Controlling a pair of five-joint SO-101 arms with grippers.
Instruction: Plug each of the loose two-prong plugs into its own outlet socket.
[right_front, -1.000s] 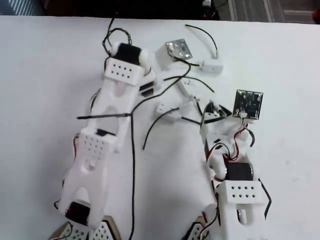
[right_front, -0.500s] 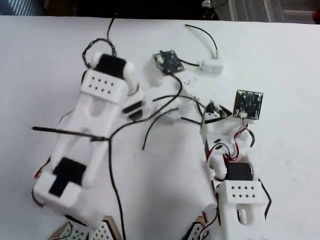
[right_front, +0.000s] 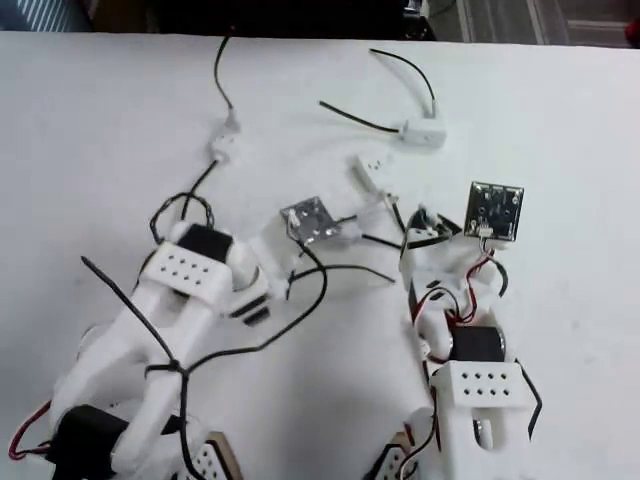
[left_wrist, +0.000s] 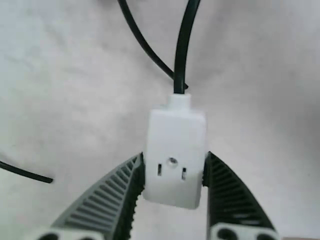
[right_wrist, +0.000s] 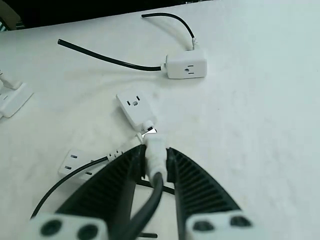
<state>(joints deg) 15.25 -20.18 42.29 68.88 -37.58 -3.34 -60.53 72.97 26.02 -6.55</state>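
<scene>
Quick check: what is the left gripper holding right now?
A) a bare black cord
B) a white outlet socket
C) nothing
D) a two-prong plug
B: in the left wrist view the left gripper is shut on the white outlet socket, whose slotted face is showing.

The table (right_front: 80, 120) is seen from above in the high view. The left wrist view is pointed down past the left gripper (left_wrist: 174, 165), very close; the right is angled forward past the right gripper (right_wrist: 156, 150). Several sockets are shared with the high view (right_front: 422, 131).
</scene>
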